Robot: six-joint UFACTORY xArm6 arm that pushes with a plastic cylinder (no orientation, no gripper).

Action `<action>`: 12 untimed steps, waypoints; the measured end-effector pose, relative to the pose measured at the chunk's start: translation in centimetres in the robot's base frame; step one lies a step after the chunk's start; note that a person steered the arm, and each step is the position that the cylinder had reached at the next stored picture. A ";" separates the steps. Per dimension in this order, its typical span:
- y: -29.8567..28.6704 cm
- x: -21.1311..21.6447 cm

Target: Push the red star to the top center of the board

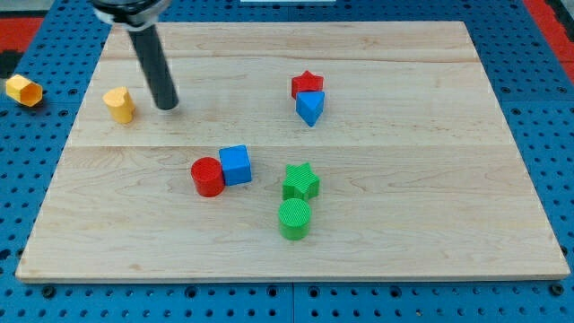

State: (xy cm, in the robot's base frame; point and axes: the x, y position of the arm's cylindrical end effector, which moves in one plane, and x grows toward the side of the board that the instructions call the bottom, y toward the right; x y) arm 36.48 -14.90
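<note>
The red star lies on the wooden board, right of centre in the upper half. It touches a blue triangular block just below it. My tip rests on the board at the upper left, far to the left of the red star. A yellow block sits just left of the tip, a small gap between them.
A red cylinder and a blue cube touch near the board's middle. A green star and a green cylinder sit below them to the right. A yellow hexagonal block lies off the board at the left.
</note>
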 end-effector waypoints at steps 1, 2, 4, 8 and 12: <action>4.2 0.3; 9.9 0.7; 21.1 0.1; 18.3 -1.1; 8.4 -5.3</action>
State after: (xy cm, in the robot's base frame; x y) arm 31.18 -6.51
